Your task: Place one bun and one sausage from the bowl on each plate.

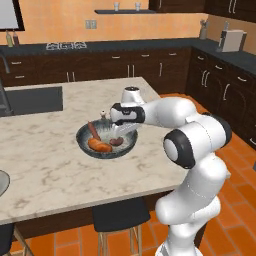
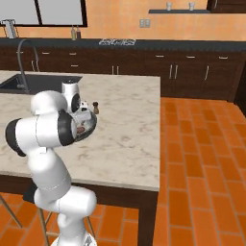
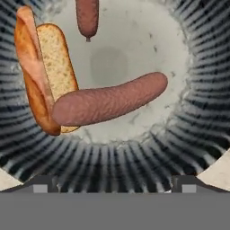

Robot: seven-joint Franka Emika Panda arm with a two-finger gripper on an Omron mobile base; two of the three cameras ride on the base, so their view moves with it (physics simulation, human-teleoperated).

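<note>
The wide dark bowl (image 1: 83,143) sits on the marble island, and the hand view looks straight down into it (image 3: 112,164). Inside lie a split bun (image 3: 47,67) and a long sausage (image 3: 108,101) resting against the bun's end. A second sausage (image 3: 86,18) lies farther off. From the left base view the bun (image 1: 100,146) lies at the bowl's near side, with sausages (image 1: 93,130) beside it. My gripper (image 1: 119,133) hangs just above the bowl's middle, open and holding nothing, its fingertips (image 3: 45,184) wide apart. A pale grey round edge (image 1: 2,182) at the counter's left may be a plate; I cannot tell.
A small shaker (image 1: 104,115) stands just behind the bowl. A dark sink (image 1: 32,100) is set into the island's far left. The counter's front edge runs close below the bowl, with a stool (image 1: 120,215) under it. My arm hides most of the bowl (image 2: 90,126) from the right.
</note>
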